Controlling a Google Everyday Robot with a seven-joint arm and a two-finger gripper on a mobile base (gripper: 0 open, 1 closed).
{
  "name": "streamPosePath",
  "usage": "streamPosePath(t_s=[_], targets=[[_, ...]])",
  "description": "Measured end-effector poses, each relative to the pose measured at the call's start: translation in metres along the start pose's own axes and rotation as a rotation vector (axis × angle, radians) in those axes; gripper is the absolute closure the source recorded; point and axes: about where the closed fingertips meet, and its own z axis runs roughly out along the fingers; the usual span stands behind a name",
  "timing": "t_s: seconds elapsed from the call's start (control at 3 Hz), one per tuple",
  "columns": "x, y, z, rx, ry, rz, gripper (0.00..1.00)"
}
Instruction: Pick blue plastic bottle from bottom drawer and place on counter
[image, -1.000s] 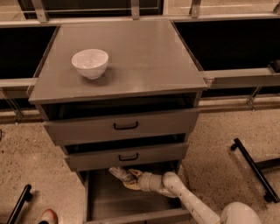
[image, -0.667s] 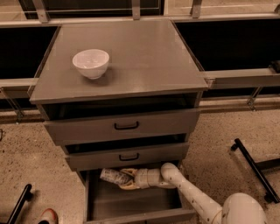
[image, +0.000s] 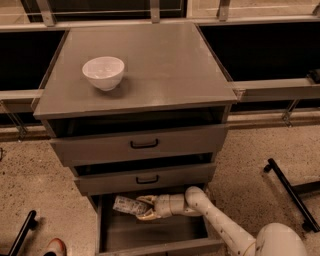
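Observation:
The blue plastic bottle (image: 128, 205) lies on its side, held just above the floor of the open bottom drawer (image: 150, 235), under the middle drawer's front. My gripper (image: 145, 208) reaches into the drawer from the right and is shut on the bottle's right end; the white arm (image: 220, 225) runs back to the lower right. The grey counter (image: 165, 65) on top of the cabinet carries a white bowl (image: 103, 72) at its left.
The two upper drawers with black bar handles (image: 144, 144) are slightly ajar above the gripper. A black stand leg (image: 287, 187) lies on the speckled floor at right, another black leg (image: 20, 232) and a red shoe tip (image: 54, 247) at lower left.
The gripper with the bottle has shifted left and slightly up inside the bottom drawer, drawing the bottle out from under the middle drawer's front. The bowl has not moved.

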Motion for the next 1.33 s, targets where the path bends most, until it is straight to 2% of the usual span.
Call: streamPosePath(t_s=[0.33,0.67,1.0,1.33], targets=[[-0.012,0.030,-0.030,0.030,-0.020,-0.070,1.00],[-0.041,0.058,-0.070,0.037,0.029,-0.135,1.00],[-0.093,0.072,-0.102,0.033,0.100,-0.265,1.00],[-0.169,0.086,-0.133,-0.004,0.163,-0.381,1.00]])
